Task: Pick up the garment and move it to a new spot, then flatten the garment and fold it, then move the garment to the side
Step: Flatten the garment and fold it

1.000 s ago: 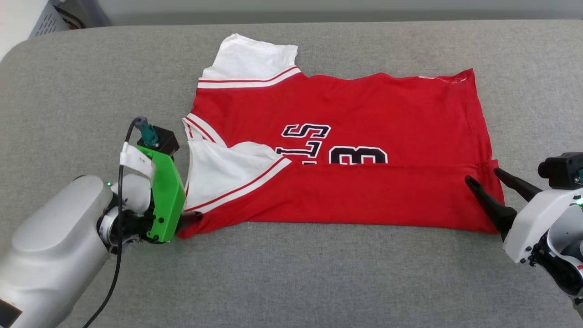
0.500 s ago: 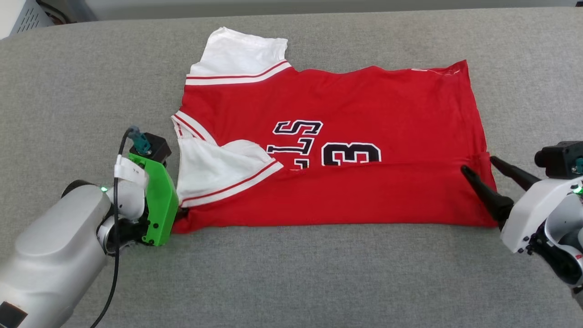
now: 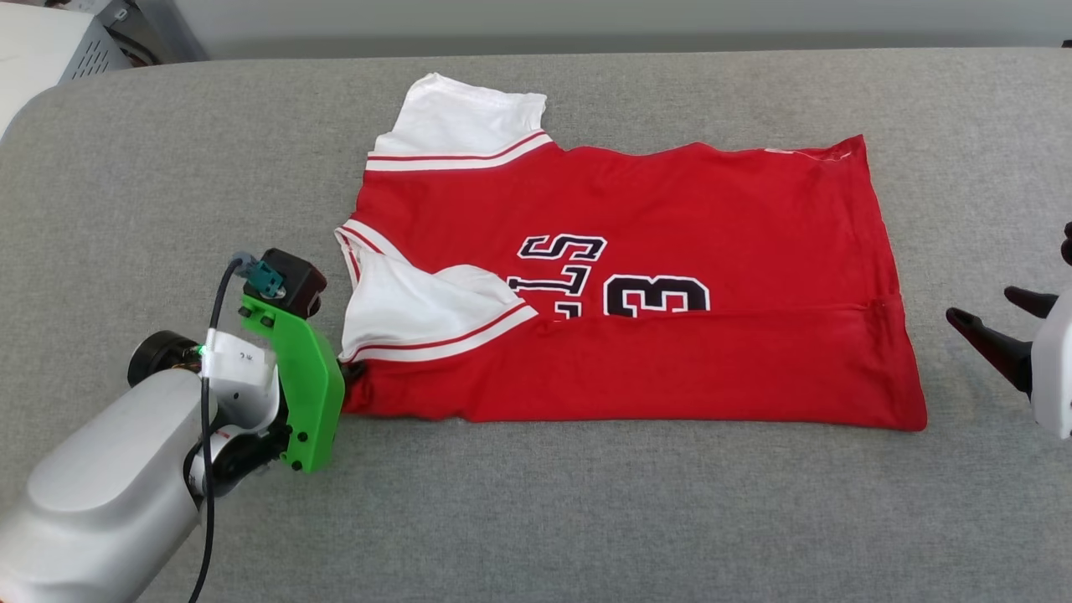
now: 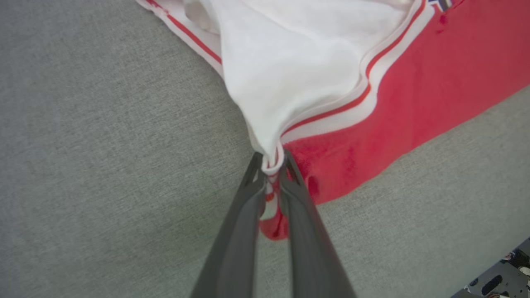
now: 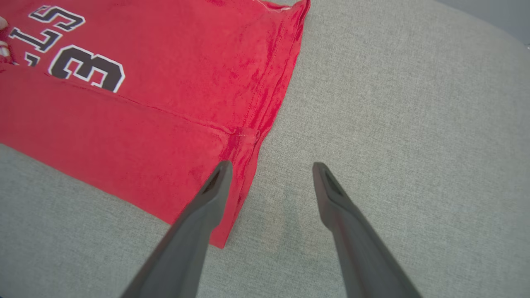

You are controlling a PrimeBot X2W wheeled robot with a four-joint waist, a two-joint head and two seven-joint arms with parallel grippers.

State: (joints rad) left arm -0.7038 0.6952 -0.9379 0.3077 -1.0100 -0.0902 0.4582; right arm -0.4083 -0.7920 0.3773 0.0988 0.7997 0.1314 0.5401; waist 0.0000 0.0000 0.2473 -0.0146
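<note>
The left end effector (image 4: 271,165) pinches the garment (image 3: 670,209) at its sleeve corner. The right end effector (image 5: 269,167) gapes wide beside the hem.

Bench (image 3: 586,519): covered in grey woven fabric, matte, fine even weave. Far-left corner rounded. Beyond the far edge: plain blue-grey band (image 3: 586,21), wall or floor, cannot tell which. Far left, off the bench: pale box (image 3: 29,59) with a grey perforated side panel (image 3: 88,42). Light even and diffuse. Shadows on the fabric soft and short.
</note>
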